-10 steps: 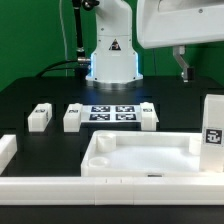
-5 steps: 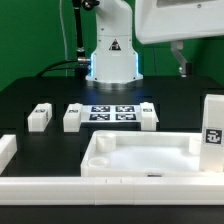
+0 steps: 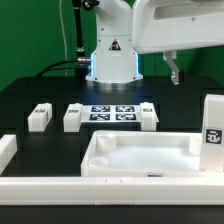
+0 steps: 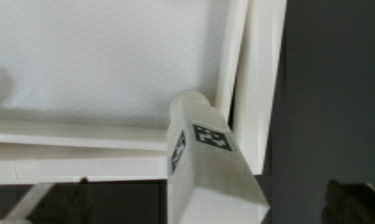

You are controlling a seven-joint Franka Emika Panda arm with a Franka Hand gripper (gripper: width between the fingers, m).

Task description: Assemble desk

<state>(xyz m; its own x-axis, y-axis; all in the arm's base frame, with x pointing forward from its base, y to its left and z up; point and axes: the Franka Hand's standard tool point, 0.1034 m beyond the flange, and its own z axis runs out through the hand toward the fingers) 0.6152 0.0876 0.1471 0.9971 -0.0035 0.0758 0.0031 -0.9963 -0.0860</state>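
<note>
Fingers are staying spread and empty, drifting left across the exterior view's upper right while the tagged leg is standing at right edge in a corner of the top at lower centre, so grasping probably isn't starting yet.

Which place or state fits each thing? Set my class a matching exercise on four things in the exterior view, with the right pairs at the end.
Things:
1. desk top
2. marker board
3. upright leg
4. gripper

Places or states:
a. hanging in the air, open and empty
b. lying flat in the middle
c. standing at the exterior view's right
d. lying nearest the camera, rim up

Pairs: 1-d, 2-b, 3-c, 4-a
</note>
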